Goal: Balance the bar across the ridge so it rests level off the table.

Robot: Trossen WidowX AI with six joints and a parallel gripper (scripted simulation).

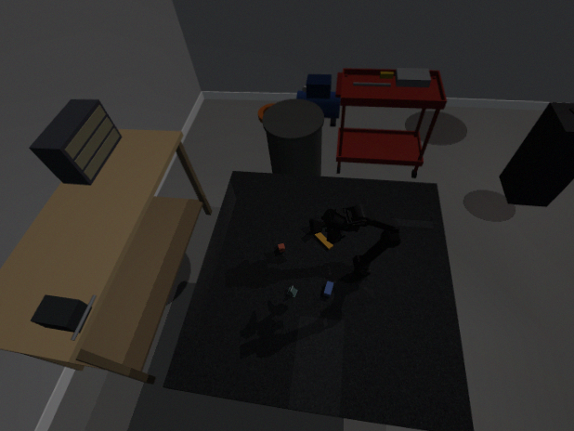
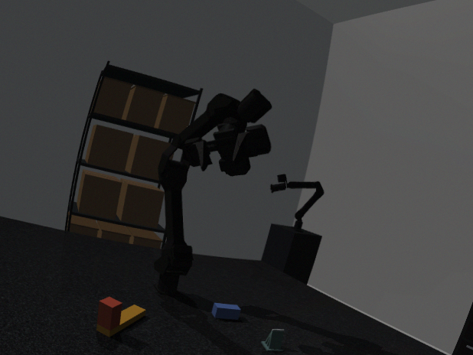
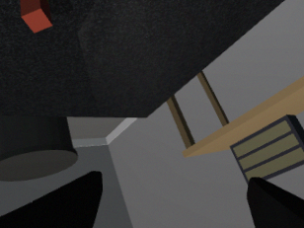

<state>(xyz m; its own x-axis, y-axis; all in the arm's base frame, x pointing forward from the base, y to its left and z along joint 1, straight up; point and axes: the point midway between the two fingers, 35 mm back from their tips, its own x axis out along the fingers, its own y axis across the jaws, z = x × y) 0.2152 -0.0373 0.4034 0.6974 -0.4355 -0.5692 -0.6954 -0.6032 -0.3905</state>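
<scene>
The orange-yellow bar (image 1: 324, 241) (image 2: 132, 314) lies low on the dark surface. A red block (image 2: 109, 314) stands upright at one end of it, seemingly on top; in the top view the arm hides that end. The small pale-green ridge (image 1: 292, 292) (image 2: 276, 340) stands apart from the bar. My gripper (image 2: 220, 164) (image 3: 175, 185) is open and empty, high above the surface. In the top view it is dark and hangs over the bar's far end. Neither the bar nor the ridge shows in the wrist view.
A blue block (image 1: 329, 288) (image 2: 226, 311) lies between the arm's base and the ridge. A small red cube (image 1: 280, 247) lies left of the bar. A wooden workbench (image 1: 139, 186) stands at the left, a grey bin (image 1: 294, 149) and a red cart (image 1: 378, 149) at the back.
</scene>
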